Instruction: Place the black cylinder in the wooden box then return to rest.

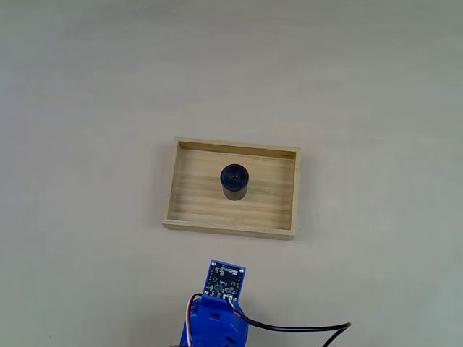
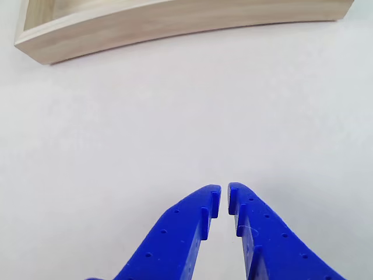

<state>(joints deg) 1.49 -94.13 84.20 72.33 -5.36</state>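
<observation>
The black cylinder (image 1: pixel 234 181) stands upright near the middle of the wooden box (image 1: pixel 184 215) in the fixed view. The blue arm (image 1: pixel 217 318) sits at the bottom edge of that view, below the box and apart from it. In the other view, my blue gripper (image 2: pixel 224 193) hovers over bare table with its fingertips almost touching and nothing between them. The box's near wall (image 2: pixel 175 23) runs along the top of that view, well ahead of the fingertips.
A small circuit board (image 1: pixel 226 280) tops the arm, and a black cable (image 1: pixel 304 329) trails off to the right at the bottom. The pale tabletop (image 1: pixel 87 108) spreads out all around the box.
</observation>
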